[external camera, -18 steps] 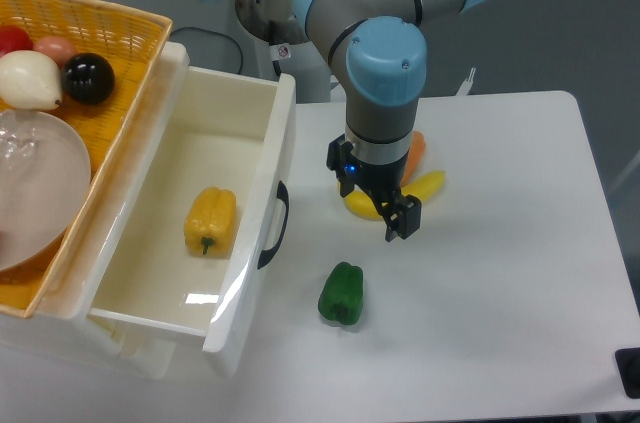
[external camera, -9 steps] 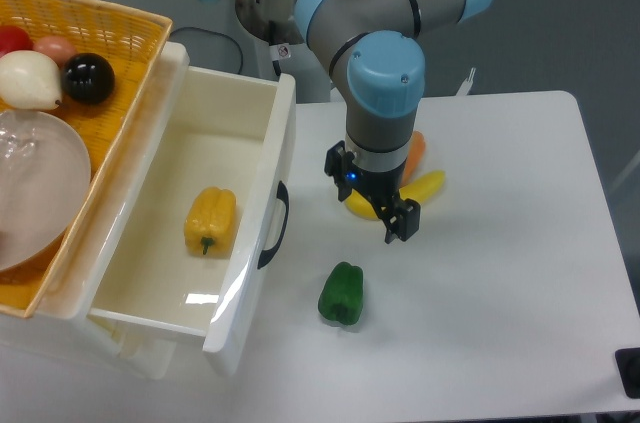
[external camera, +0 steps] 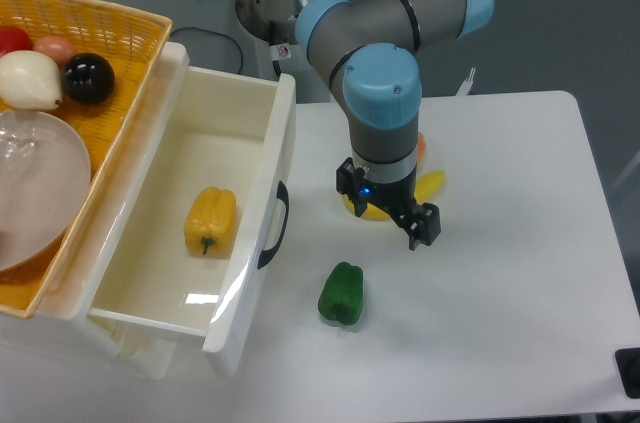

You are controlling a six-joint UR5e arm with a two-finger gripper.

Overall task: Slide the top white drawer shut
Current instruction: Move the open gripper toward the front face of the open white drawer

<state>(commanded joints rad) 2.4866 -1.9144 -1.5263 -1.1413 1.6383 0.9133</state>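
Observation:
The top white drawer (external camera: pixel 215 158) stands pulled far out to the right, and a yellow bell pepper (external camera: pixel 210 220) lies inside it. Its curved black handle (external camera: pixel 274 226) faces right on the front panel. My gripper (external camera: pixel 386 205) hangs over the table to the right of the drawer front, about a hand's width from the handle and touching nothing. Its two fingers are apart and hold nothing.
A green bell pepper (external camera: pixel 341 293) lies on the table below the gripper. A yellow banana (external camera: pixel 430 184) and an orange carrot (external camera: pixel 420 146) lie partly behind the gripper. A wicker basket (external camera: pixel 100 33) with a glass bowl and several fruits sits on the cabinet. A dark object (external camera: pixel 629 371) is at the table's lower right corner.
The gripper has shifted a little to the right and down, away from the drawer front, and turned slightly. The drawer has not moved.

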